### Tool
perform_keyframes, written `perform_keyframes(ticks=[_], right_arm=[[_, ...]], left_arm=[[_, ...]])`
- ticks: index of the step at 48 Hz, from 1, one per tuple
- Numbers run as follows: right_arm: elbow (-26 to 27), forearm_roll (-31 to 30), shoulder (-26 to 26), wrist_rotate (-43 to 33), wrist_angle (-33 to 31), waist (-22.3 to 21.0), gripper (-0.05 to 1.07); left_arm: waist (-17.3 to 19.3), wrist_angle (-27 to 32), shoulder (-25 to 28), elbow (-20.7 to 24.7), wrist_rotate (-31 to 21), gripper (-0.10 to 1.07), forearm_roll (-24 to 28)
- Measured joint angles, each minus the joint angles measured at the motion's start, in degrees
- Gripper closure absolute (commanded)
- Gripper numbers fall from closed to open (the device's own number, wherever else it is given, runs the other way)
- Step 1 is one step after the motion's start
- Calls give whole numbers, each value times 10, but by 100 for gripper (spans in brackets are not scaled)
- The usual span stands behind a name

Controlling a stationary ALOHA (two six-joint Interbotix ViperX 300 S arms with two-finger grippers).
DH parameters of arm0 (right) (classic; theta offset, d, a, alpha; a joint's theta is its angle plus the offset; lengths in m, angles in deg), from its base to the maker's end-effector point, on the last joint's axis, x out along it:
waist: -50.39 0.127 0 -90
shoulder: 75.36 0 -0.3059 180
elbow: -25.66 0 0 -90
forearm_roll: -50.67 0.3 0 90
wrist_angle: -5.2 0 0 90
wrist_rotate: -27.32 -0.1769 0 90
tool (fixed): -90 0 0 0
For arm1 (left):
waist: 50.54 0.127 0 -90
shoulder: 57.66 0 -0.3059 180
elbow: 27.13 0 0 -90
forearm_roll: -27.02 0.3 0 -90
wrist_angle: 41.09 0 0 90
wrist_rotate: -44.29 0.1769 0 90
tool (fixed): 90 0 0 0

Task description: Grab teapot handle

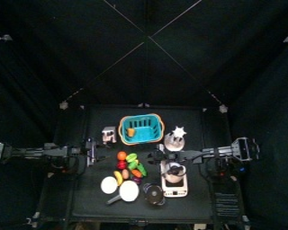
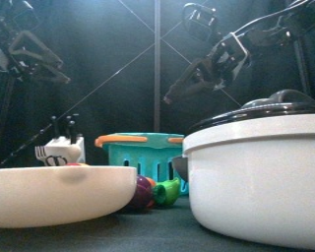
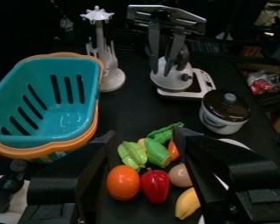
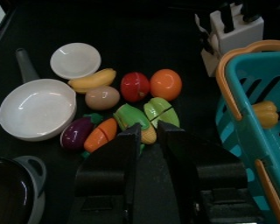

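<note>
Teapot (image 1: 155, 193) waits untouched on the pale appliance, right of the white plate (image 1: 111, 184).

Both arms hang raised at the desk's sides, probably to stay clear of the crowded props: the blue basket (image 1: 140, 130) at the back, the pale appliance (image 1: 175, 175) just under the teapot, and the toy food (image 1: 132, 163) in the middle. The left tool (image 3: 146, 138) is released, gaping above the food; the right tool (image 4: 150, 140) is partly open. The teapot lies below and forward of both tools, nearer the right one, which seems better placed to reach its handle.
</note>
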Motion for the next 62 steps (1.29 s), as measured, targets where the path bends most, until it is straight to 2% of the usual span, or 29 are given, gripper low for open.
perform_keyframes(ticks=[16, 26, 30, 40, 48, 54, 62], right_arm=[[8, 0, 0, 0, 0, 0, 37], [9, 7, 4, -1, 0, 4, 37], [9, 10, 5, 0, 0, 11, 37], [9, 15, 5, -1, 0, 16, 37], [9, 24, 5, -2, -3, 16, 37], [7, 41, -4, -2, -30, 18, 36], [3, 87, -63, -2, -114, 27, 36]], left_arm=[[1, 0, 0, -2, 0, 8, -3], [-7, 0, 0, -7, -1, 8, -41], [-23, 1, 2, -10, -2, 8, -69], [-97, 13, 36, -12, -3, 7, -113], [-124, 42, 76, 3, -3, 7, -149], [-127, 63, 90, 18, -4, 7, -161], [-129, 61, 105, 26, -3, 7, -153]])
